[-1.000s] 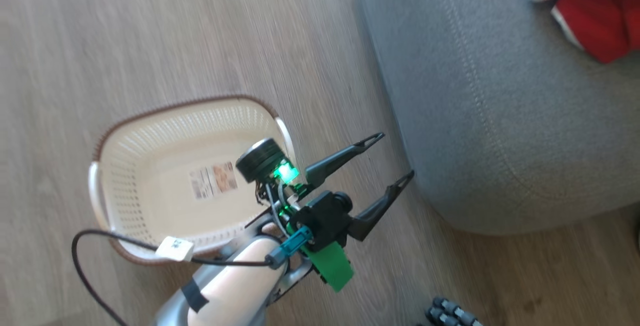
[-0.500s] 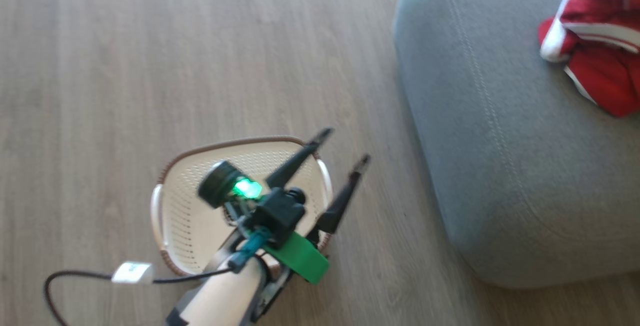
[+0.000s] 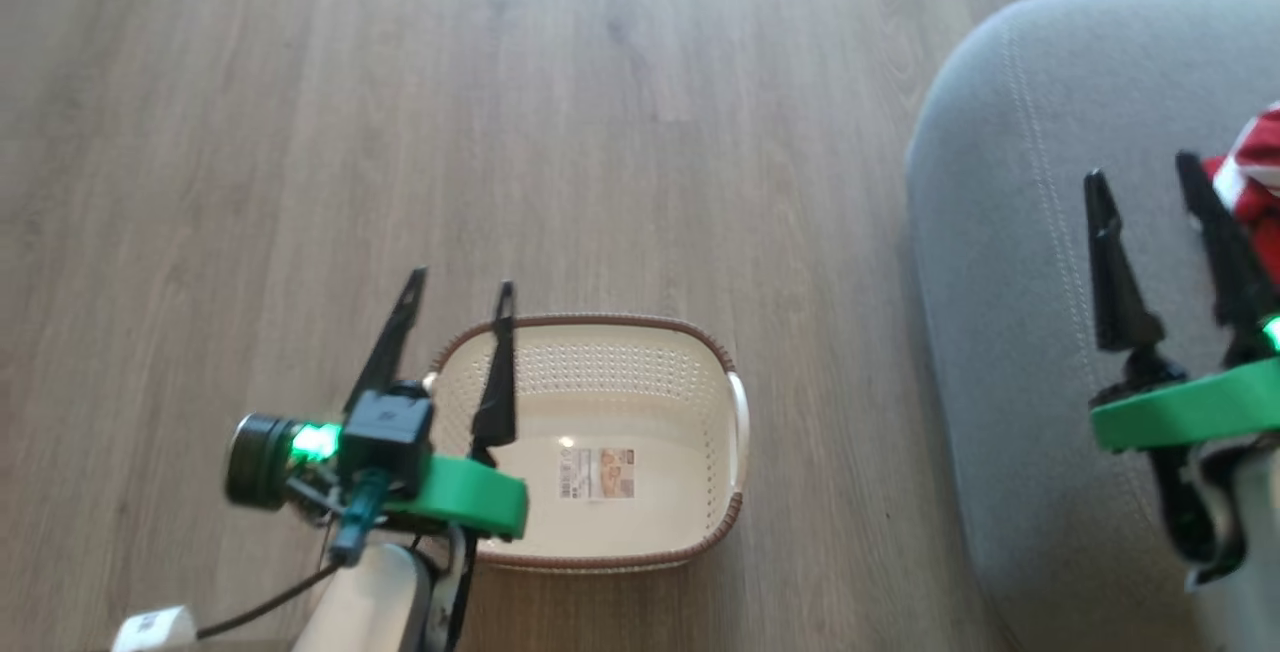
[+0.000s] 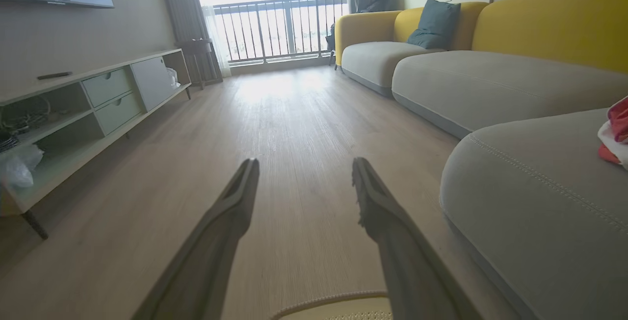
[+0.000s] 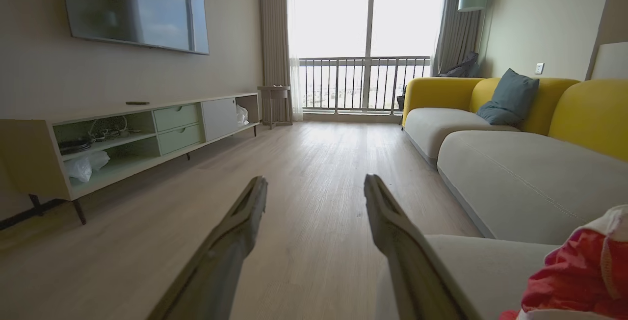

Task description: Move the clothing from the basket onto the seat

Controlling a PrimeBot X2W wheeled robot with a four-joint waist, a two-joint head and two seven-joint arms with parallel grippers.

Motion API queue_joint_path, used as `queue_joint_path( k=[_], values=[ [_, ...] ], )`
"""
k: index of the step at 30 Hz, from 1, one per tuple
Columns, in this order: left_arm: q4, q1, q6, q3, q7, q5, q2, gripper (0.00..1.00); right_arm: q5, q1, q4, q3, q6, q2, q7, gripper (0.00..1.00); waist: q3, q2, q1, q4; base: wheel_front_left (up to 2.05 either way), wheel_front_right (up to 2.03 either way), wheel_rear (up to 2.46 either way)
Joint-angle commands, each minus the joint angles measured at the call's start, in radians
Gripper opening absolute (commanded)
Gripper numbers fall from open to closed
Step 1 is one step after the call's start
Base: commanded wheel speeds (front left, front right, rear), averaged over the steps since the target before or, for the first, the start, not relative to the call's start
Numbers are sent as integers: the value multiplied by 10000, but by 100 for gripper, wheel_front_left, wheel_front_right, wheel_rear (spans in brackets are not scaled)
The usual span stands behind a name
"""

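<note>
**Head view.** I am holding the left gripper (image 3: 462,282) over the left end of the basket (image 3: 600,362). Its jaws are standing wide and gripping nothing, and its right finger is crossing the braided rim. The basket is standing on the wooden floor (image 3: 600,132), with its paper label (image 3: 597,472) showing on the bare bottom. I am holding the right gripper (image 3: 1140,169) equally wide and unloaded over the seat (image 3: 1010,282), with its fingers pointing away from me. The clothing (image 3: 1255,167), red with white bands, is lying on the seat at the view's right edge, just beside that gripper's outer finger. The basket is sitting near the seat's rounded corner, not touching it.
</note>
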Motion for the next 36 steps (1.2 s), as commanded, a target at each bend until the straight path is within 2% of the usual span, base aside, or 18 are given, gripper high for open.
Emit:
queue_joint_path(
  k=[1, 4, 7, 10, 19, 25, 29, 36],
  values=[
    [-300, -76, 210, 527, -51, -303, -48, 100, -9, 98, -355, 122, -2, 96, -23, 100, -116, -1, 1, 259, 0, 0, 0],
    [-285, -48, 268, 700, -51, -335, -49, 100, -630, 490, -305, 548, -2, 125, -23, 100, -104, -1, 1, 532, 0, 0, 0],
    [-356, 57, 290, 805, -51, -493, -49, 100, -700, 762, -155, 221, -2, 611, -23, 100, -123, -1, 1, 720, 0, 0, 0],
    [-83, 203, 106, 770, -51, -858, -50, 100, -807, 931, -53, 47, -2, 822, -23, 100, -167, -1, 1, 843, 0, 0, 0],
    [196, 484, -198, 824, -51, -867, -50, 100, -1086, 1439, 273, -712, -2, 1809, -23, 100, -356, -1, 1, 988, 0, 0, 0],
    [314, 572, -356, 930, -51, -902, -50, 100, -1157, 1474, 411, -822, -2, 2031, -23, 100, -358, -1, 1, 910, 0, 0, 0],
    [400, 605, -727, 950, -51, -987, -50, 100, -1139, 1448, 429, -869, -2, 2077, -23, 100, -349, -1, 1, 867, 0, 0, 0],
    [410, 567, -905, 1043, -51, -1108, -51, 100, -1143, 1402, 438, -905, -2, 2108, -23, 100, -326, -1, 1, 827, 0, 0, 0]
  ],
)
